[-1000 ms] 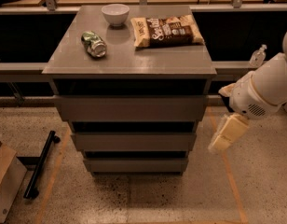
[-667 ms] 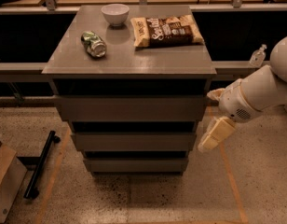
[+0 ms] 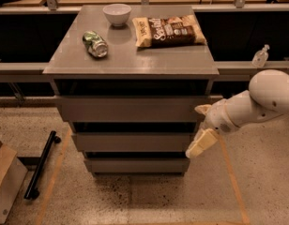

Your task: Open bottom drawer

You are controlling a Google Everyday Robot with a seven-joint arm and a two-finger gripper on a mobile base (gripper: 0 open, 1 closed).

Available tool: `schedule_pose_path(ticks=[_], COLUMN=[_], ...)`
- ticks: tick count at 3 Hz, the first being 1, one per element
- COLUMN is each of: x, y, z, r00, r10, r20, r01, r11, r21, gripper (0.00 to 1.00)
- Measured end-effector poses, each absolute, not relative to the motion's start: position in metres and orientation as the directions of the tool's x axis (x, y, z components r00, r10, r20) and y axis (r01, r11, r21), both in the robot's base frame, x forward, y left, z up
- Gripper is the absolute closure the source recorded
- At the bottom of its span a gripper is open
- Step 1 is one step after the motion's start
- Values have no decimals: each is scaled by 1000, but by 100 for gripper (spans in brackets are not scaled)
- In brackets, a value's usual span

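The grey three-drawer cabinet (image 3: pixel 130 60) stands in the middle of the camera view. The bottom drawer (image 3: pixel 135 165) is its lowest, smallest grey front, plain and without a handle, sitting just under the middle front (image 3: pixel 130 142). My gripper (image 3: pixel 201 143) hangs at the cabinet's right side, pointing down and left, level with the middle front and just above the bottom drawer's right end. It holds nothing that I can see.
On the cabinet top lie a white bowl (image 3: pixel 117 14), a crushed green can (image 3: pixel 95 43) and a brown snack bag (image 3: pixel 169 31). A black bar (image 3: pixel 41 165) and a cardboard box (image 3: pixel 6 184) lie on the floor at the left. A clear bottle (image 3: pixel 260 56) stands on the right ledge.
My arm has moved left, and the gripper has come from off the cabinet's right side up to its right edge. The drawers have not moved.
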State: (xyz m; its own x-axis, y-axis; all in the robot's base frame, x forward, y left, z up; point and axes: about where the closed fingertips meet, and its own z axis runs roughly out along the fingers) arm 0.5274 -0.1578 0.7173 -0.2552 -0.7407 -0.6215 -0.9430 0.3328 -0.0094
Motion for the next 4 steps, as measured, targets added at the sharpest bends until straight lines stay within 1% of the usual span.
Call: schedule_pose_path(ticks=[2, 4], x=[525, 525], y=[-154, -134], z=[698, 639], r00=[-286, -299], r10=[-737, -691], r20=[-613, -658], r01=[-939, -943], r11=[342, 321], r21=[28, 92], gripper=[0, 0])
